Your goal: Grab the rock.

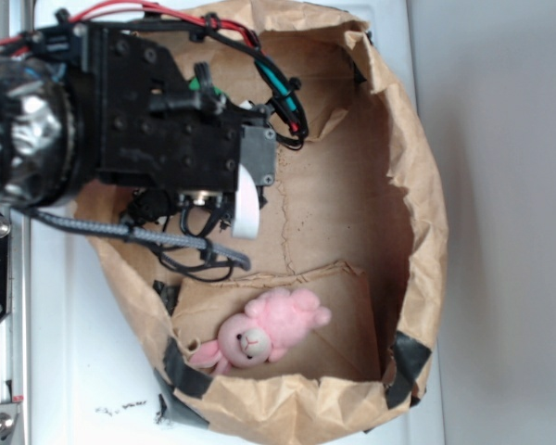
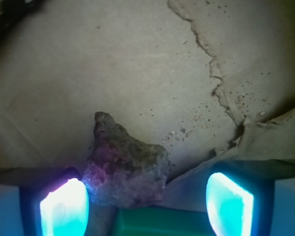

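The rock [image 2: 125, 164] is a rough brown-grey stone with a pointed far end, lying on the cardboard floor in the wrist view. My gripper [image 2: 146, 205] is open, and its glowing fingertips [image 2: 65, 209] stand wide apart. The left pad sits close beside the rock's left edge, while the right pad is well clear of it. The rock's near part lies between the pads. In the exterior view the black arm [image 1: 167, 120] hides the rock and the fingertips.
A flat green block [image 2: 162, 222] lies just nearer than the rock. A pink plush bunny [image 1: 264, 332] lies at the lower part of the brown paper-lined bin [image 1: 417, 185]. Torn cardboard ridges [image 2: 221, 93] cross the floor. Black cables [image 1: 204, 246] hang by the arm.
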Motion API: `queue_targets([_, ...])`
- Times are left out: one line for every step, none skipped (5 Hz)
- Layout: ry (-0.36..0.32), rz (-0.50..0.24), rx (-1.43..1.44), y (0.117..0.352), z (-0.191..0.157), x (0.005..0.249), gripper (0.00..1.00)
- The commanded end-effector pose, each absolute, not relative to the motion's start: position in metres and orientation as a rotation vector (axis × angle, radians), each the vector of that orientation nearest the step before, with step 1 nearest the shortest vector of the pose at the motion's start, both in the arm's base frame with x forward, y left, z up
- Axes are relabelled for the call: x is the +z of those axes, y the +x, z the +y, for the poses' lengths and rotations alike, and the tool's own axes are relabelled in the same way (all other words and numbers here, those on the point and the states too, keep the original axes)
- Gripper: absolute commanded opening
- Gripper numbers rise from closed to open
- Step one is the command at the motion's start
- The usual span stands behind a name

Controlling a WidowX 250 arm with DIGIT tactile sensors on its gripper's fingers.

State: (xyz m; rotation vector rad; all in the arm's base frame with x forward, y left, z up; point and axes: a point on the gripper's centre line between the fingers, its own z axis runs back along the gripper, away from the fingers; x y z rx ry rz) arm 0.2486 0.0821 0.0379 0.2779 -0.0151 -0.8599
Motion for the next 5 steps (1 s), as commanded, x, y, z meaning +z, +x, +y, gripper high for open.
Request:
queue_targets([0.287, -0.039, -0.875, 0.248, 0.072, 0.042, 1.0])
queue_targets([0.309, -0.021, -0.881, 0.248, 0.066, 0.036, 1.0])
queue_targets([0.295, -0.016, -0.908, 0.248, 0.058, 0.032, 1.0])
queue_targets([0.291, -0.001, -0.924, 0.251, 0.046, 0.026, 1.0])
queue_targets([0.297, 0.008, -0.929, 0.253, 0.039, 0.022, 1.0])
